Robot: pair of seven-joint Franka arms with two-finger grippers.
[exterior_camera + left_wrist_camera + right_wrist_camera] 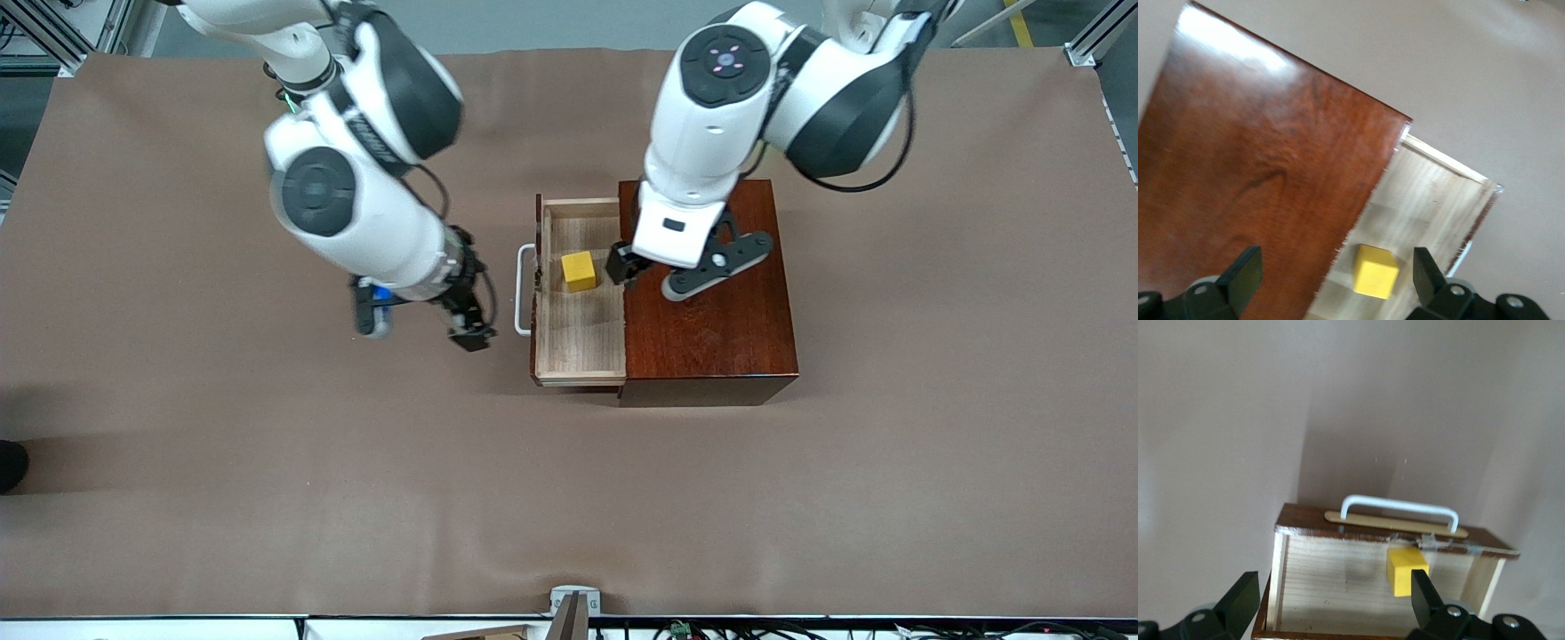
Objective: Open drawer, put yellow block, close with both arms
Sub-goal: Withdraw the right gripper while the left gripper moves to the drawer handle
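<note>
The drawer point(580, 342) is seen pulled out of the glossy box point(711, 329) toward the right arm's end. The yellow block point(579, 270) is found lying free inside it. The right gripper point(471, 336) is held open over the table beside the white handle point(524, 289). The left gripper point(622, 264) is held open above the box's edge.

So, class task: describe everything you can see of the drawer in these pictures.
The drawer is pulled out of the glossy reddish-brown box toward the right arm's end of the table. Its tray looks like pale bare wood, with a dark front carrying a white U-shaped handle. The yellow block rests on its floor, close to the front wall. The open left tool hangs over the tray's edge by the box; the open right tool is near the handle, not touching.
</note>
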